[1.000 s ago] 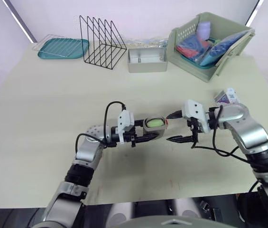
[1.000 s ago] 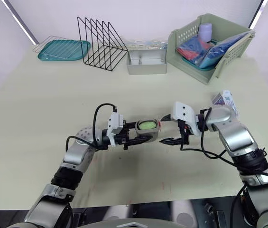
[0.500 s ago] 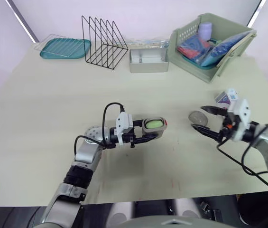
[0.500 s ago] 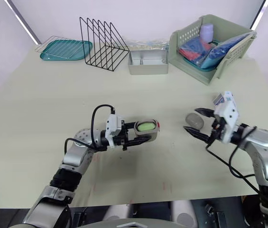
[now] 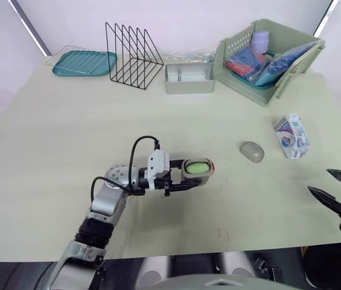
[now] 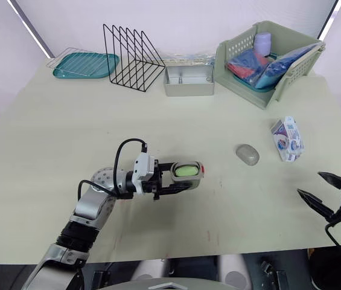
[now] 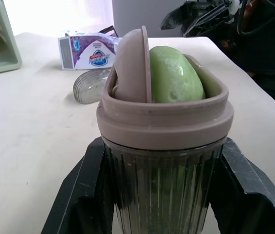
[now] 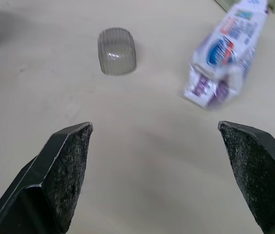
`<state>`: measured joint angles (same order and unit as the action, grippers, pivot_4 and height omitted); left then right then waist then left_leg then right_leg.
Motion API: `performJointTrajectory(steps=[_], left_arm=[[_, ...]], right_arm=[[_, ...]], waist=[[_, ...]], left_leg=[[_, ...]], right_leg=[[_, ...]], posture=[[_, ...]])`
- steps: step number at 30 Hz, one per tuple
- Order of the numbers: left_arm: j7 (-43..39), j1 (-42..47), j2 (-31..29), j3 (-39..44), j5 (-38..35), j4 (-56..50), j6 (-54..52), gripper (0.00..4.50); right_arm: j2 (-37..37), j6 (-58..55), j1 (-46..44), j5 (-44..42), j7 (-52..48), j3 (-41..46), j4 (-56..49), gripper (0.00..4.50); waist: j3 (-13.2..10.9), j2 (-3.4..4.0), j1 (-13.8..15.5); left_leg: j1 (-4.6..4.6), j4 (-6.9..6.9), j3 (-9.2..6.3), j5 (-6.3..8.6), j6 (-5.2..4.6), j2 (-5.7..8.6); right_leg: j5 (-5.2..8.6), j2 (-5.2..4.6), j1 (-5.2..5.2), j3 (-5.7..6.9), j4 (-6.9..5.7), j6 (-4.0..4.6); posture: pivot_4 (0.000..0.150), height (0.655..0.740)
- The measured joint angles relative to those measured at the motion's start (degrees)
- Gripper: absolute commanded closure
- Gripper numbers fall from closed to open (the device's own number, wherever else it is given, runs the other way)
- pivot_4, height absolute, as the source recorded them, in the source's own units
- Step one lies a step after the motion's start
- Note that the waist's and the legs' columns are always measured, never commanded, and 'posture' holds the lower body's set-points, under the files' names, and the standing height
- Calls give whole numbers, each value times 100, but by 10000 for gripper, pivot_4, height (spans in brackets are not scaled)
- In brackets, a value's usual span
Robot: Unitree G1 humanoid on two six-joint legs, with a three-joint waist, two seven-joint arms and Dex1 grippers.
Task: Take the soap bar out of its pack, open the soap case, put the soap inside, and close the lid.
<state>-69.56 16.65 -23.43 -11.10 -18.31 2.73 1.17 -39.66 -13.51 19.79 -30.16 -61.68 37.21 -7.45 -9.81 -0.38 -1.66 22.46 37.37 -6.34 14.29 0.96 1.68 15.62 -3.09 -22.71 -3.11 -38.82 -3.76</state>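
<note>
Near the pack (image 5: 292, 136) the lid (image 5: 251, 151) lies released, right gripper (image 5: 334, 189) withdrawn open, left gripper (image 5: 194, 176) clamping the case (image 7: 164, 119) with soap (image 7: 174, 75) in: closing remains.

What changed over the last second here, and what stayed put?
The right gripper, open and empty, pulled away from the soap case, past the lid on the table, to the near right edge. The left gripper still holds the case with the green soap inside; the pack has not moved.
</note>
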Motion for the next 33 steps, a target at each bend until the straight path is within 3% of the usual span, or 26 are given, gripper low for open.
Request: performJointTrajectory(steps=[18,26,33], left_arm=[[-277,382,59,-242,15,182,-131,24676],[-282,398,52,-293,25,307,-86,24676],[-249,466,79,-297,70,402,-72,24676]], right_arm=[[-348,117,141,-11,17,44,337,1414],[-1627,-1418,-248,-392,-252,-366,-349,1414],[-2675,-3199,-1055,-659,225,-1002,-965,1414]], waist=[[0,0,60],[-1,-1,72],[-1,-1,97]], left_leg=[[-2,1,3,0,0,2],[0,3,0,0,0,1],[11,7,-13,0,0,3]], right_leg=[[0,-1,5,-3,3,-1],[0,0,5,0,4,-1],[0,-3,4,12,9,-1]], posture=[[1500,7400],[1500,7400],[1500,7400]])
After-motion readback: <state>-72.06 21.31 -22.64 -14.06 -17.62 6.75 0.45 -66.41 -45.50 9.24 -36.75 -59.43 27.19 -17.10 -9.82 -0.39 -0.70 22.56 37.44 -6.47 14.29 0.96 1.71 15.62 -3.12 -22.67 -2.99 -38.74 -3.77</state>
